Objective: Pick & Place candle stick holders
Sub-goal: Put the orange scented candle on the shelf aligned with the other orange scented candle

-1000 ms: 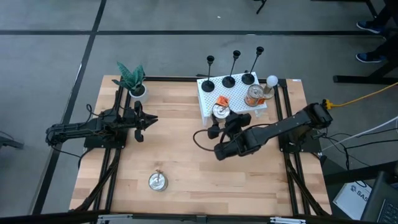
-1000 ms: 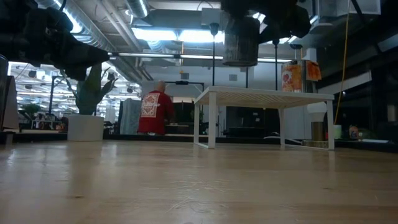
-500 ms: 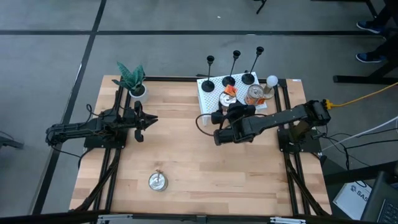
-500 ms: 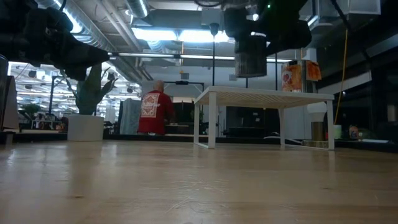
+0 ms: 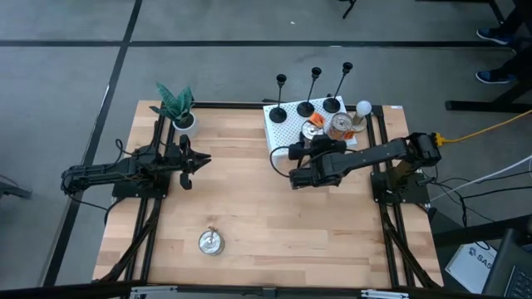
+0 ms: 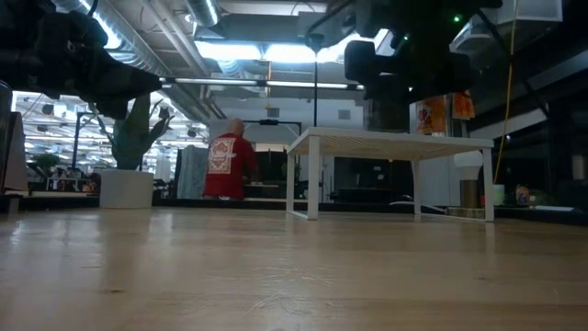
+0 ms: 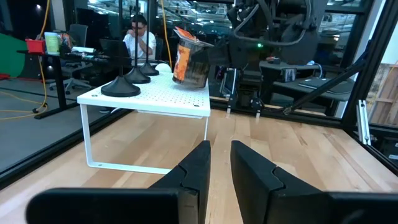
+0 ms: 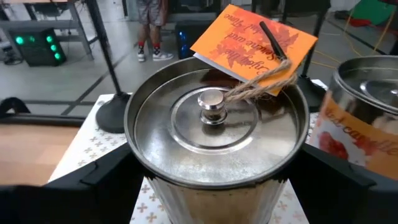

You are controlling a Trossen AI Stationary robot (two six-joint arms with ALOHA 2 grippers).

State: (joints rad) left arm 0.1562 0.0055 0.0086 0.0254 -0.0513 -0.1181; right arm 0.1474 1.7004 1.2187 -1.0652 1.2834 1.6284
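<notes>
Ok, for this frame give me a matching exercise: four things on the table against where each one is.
Things:
1. right claw
2. lidded metal tin
3. potted plant
4. candle stick holders

Places:
A. far-left corner of the wooden table
B. in a row along the far edge of the white perforated stand
C. bare wood near the table's front edge, left of centre
D. at the white stand, clamped around a lidded tin candle with an orange tag

Pairs: 1-D, 2-C, 3-A, 4-B
</notes>
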